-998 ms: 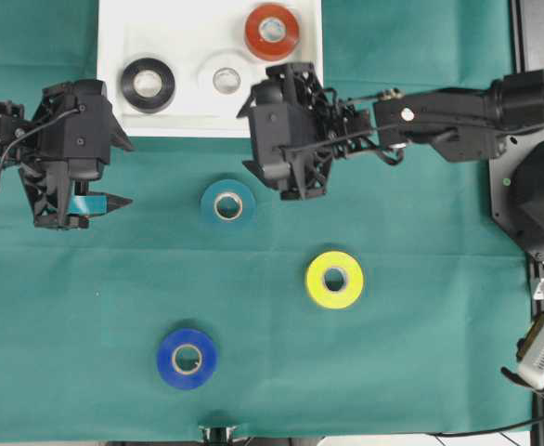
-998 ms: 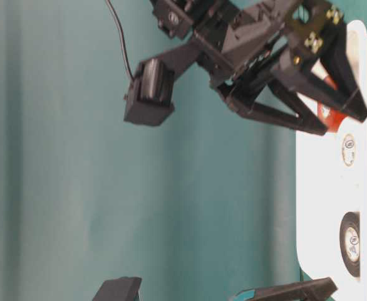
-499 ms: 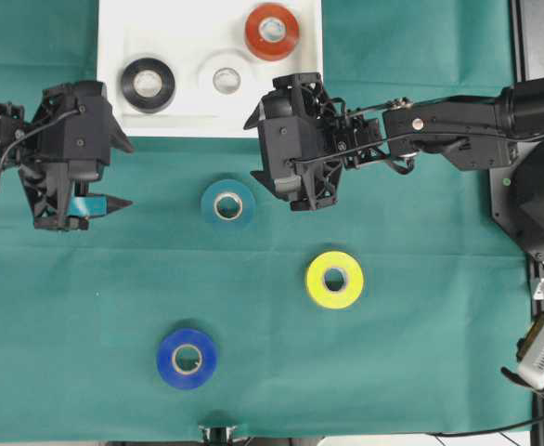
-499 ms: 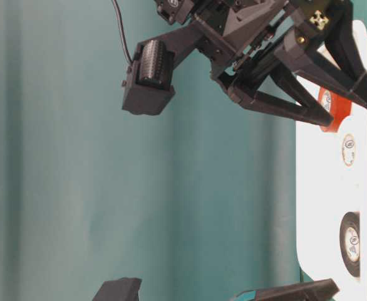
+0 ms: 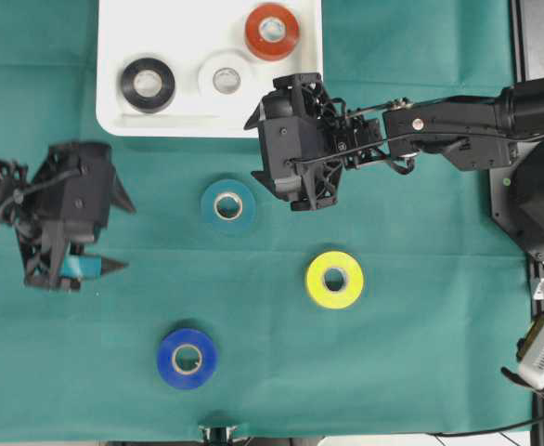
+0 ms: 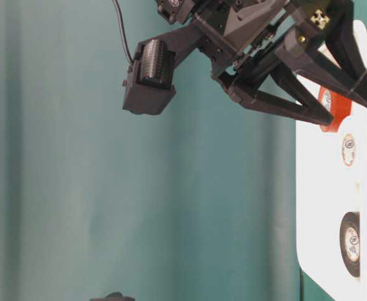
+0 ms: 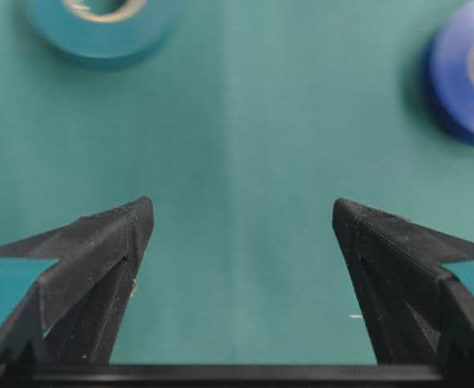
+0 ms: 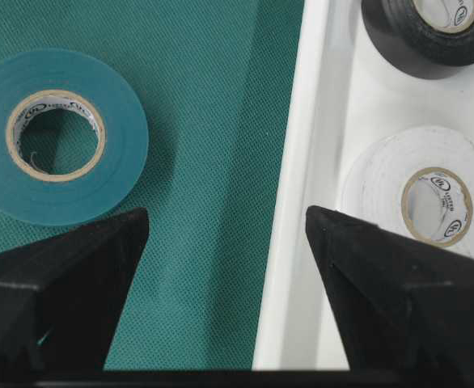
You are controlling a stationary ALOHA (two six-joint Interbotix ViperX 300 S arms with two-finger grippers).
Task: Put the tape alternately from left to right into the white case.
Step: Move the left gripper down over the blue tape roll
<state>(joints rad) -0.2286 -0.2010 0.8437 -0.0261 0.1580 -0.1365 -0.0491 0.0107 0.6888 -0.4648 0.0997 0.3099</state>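
Up at twelve o'clock, the white case (image 5: 114,116) holds black, white and red tape; teal tape (image 5: 227,205), yellow and blue wait on the bench. Left gripper (image 5: 114,232) and right gripper (image 8: 225,234) are spread, empty. Only the right wrist view shows the case rim between its jaws.

The teal roll (image 8: 57,135) looks like smooth, slightly glossy plastic tape on a pale printed paper core. At 12 o'clock of it, the white case (image 8: 295,202) is smooth shiny plastic. The green tablecloth (image 8: 196,97) is matt, finely woven cloth.
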